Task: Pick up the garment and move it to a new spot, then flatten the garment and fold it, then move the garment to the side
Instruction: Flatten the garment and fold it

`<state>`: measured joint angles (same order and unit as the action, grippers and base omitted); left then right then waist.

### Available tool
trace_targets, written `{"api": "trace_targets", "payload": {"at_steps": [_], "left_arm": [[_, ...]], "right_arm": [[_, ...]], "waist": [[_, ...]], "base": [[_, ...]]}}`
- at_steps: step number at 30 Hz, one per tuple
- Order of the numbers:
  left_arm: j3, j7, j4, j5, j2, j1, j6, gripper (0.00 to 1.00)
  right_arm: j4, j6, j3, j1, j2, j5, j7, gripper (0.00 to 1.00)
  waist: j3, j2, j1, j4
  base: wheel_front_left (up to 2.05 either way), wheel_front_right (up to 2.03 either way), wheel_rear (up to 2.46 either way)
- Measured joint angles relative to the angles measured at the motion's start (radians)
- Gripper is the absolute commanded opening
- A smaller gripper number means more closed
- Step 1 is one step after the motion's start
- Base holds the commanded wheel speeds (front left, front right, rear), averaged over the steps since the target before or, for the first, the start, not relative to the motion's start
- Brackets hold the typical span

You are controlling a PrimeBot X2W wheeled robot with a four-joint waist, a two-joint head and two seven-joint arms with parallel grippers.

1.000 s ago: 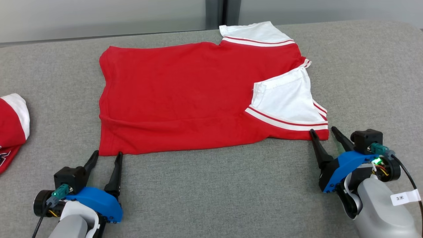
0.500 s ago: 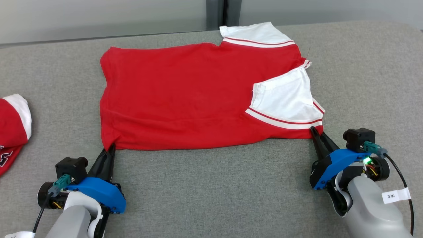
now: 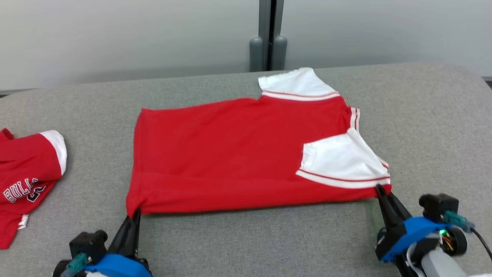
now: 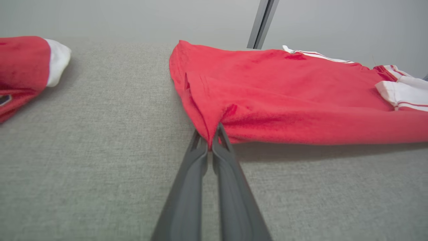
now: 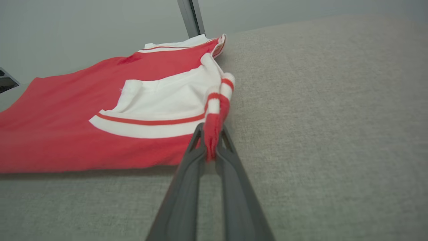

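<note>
While garment (image 3: 238, 154) lies spread | left tool (image 3: 135, 214) clamped on corner | right tool (image 3: 379, 189) clamped on corner

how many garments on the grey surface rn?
2. A red jersey shirt with white striped sleeves lies centre, its near corners pinched by the left tool and right tool. A second red lettered garment with a white cuff sits at far left, partly cropped.

Soft, matt red knit on the garment (image 3: 230, 154), faintly fuzzy up close. Smooth white cloth on the sleeve (image 3: 342, 161), ribbed striped trim along its hem. Coarse grey woven fabric over the bench (image 3: 246, 238), matt and nubby. Dull dark plastic on left end effector (image 4: 211, 135) and right end effector (image 3: 379, 189) alike, slightly shiny plastic on the blue shell (image 3: 407, 231).
</note>
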<state>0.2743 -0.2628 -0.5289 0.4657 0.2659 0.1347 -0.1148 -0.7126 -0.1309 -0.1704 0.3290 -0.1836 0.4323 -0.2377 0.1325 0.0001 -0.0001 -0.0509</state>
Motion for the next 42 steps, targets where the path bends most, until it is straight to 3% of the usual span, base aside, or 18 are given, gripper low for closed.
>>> {"api": "trace_targets", "payload": {"at_steps": [8,17,18,19,20,28,42], "left_arm": [[-0.009,0.000,0.061,-0.007,-0.023,-0.115,0.022,0.00],[-0.007,0.007,0.090,-0.001,-0.024,-0.164,0.041,0.00],[-0.005,0.011,0.090,0.000,-0.026,-0.168,0.043,0.00],[-0.003,0.014,0.091,0.000,-0.028,-0.170,0.044,0.40],[-0.001,0.015,0.091,-0.001,-0.029,-0.170,0.045,1.00],[-0.017,0.007,0.127,-0.013,-0.030,-0.163,0.071,1.00],[-0.159,0.001,0.304,-0.109,-0.025,-0.145,0.100,1.00]], "right_arm": [[0.257,0.000,0.089,-0.231,-0.011,-0.023,0.123,0.00],[0.511,0.000,0.188,-0.417,0.060,-0.083,0.311,0.00],[0.516,0.000,0.194,-0.421,0.068,-0.080,0.331,0.11],[0.522,0.000,0.201,-0.425,0.077,-0.077,0.343,0.40],[0.527,0.000,0.207,-0.426,0.081,-0.078,0.343,1.00],[0.544,0.000,0.223,-0.395,0.073,-0.117,0.309,1.00],[0.594,0.000,0.169,-0.265,0.093,-0.205,0.128,1.00]], "waist": [[-0.039,0.0000,0.0000,0.003],[-0.036,0.0000,0.0000,-0.006],[-0.035,0.0000,0.0001,-0.007],[-0.034,0.0000,0.0000,-0.008],[-0.034,0.0000,0.0000,-0.008],[-0.048,0.0000,0.0000,-0.009],[-0.082,0.0000,0.0001,0.003]], "base": [[0.00,0.00,0.00],[0.00,0.00,0.00],[0.00,0.00,0.00],[0.00,0.00,0.00],[0.00,0.00,0.00],[0.00,0.00,0.00],[0.00,0.00,0.00]]}}
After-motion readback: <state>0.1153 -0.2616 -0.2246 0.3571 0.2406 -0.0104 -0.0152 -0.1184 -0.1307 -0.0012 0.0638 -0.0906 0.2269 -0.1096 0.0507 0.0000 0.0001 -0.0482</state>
